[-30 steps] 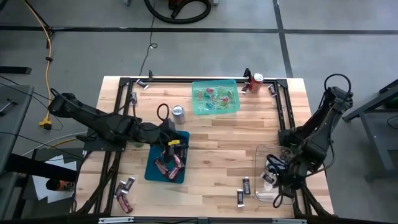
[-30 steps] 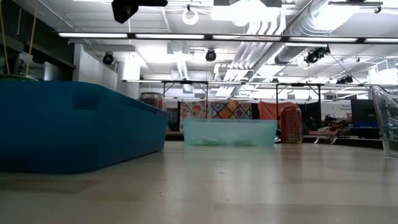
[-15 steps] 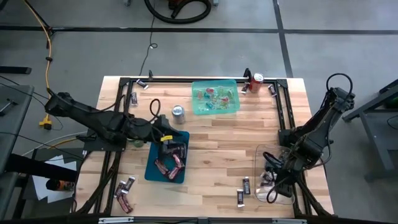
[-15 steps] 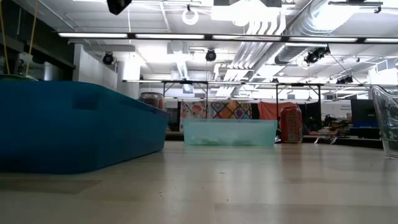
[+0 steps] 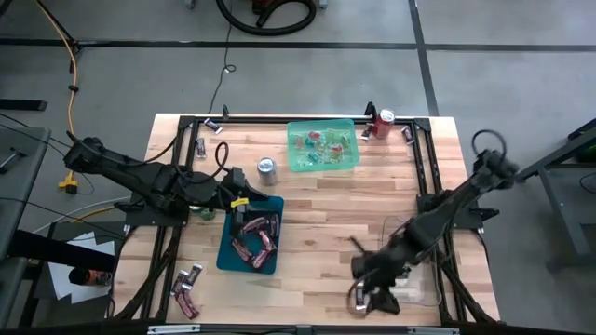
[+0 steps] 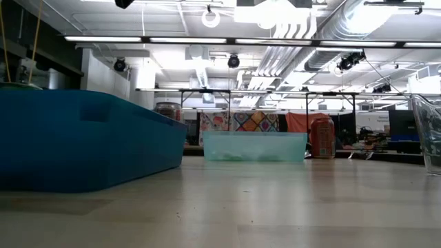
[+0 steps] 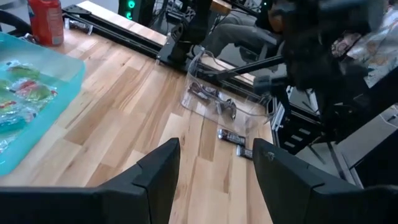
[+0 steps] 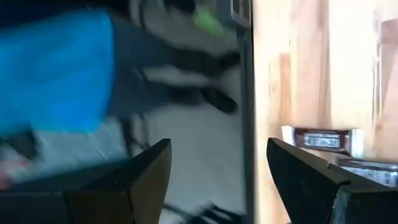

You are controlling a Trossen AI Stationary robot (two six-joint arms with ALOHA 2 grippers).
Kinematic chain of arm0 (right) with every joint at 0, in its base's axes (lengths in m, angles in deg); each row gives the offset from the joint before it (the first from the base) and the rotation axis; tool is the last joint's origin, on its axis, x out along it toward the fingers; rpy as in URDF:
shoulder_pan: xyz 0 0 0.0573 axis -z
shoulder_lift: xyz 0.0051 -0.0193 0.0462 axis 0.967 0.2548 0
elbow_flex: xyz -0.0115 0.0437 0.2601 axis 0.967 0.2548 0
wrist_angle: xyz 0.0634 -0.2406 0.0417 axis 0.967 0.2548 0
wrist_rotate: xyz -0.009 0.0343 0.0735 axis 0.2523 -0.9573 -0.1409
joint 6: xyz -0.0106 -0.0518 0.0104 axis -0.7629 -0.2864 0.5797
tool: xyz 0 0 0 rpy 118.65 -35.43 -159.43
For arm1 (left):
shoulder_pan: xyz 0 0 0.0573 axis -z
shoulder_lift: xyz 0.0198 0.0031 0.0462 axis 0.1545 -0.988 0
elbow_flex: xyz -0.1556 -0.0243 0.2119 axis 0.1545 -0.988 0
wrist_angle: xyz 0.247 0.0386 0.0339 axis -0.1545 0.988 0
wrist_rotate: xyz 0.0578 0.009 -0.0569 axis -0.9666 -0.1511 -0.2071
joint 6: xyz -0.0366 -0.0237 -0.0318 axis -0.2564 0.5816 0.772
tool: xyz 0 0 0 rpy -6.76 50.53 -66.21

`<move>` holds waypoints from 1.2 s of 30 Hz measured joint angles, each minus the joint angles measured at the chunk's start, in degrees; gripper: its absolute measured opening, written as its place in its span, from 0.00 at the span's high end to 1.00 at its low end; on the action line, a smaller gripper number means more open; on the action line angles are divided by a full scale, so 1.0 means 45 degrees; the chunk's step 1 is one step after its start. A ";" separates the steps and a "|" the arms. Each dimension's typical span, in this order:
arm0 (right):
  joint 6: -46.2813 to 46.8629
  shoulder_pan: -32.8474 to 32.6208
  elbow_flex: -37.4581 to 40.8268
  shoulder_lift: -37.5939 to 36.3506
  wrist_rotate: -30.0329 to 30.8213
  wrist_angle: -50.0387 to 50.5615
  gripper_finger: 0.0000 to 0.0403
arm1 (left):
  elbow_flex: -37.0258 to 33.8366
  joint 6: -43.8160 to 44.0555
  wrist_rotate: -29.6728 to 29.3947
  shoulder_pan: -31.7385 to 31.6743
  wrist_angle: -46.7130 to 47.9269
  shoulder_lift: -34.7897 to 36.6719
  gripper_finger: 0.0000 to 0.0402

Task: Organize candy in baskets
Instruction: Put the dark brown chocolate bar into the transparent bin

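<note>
The right gripper (image 5: 363, 296) has swung out of the clear bin (image 5: 421, 279) to the loose bars (image 8: 323, 139) on the worktop (image 5: 317, 205) just beside it, fingers now apart and empty, likely for another pick. The left gripper (image 7: 211, 163), apart and empty, hovers by the teal bin (image 5: 226, 253).
</note>
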 joint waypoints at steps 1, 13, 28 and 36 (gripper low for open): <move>-0.0705 -0.0092 -0.0560 0.0537 -0.0058 0.0745 0.36 | 0.0000 -0.0005 0.0000 0.0023 0.0005 0.0000 0.53; -0.5117 -0.1343 -0.3674 0.5066 0.1340 0.4310 0.36 | 0.0000 -0.0098 0.0024 0.0047 0.0937 0.0000 0.53; -0.9510 -0.1317 -0.3684 0.6763 0.3254 0.4371 0.36 | 0.0000 -0.0369 -0.0019 0.0047 0.0933 0.0000 0.53; -1.1543 -0.1572 -0.3684 0.7422 0.3995 0.4763 0.36 | 0.0000 -0.0359 -0.0217 0.0047 0.0933 0.0000 0.53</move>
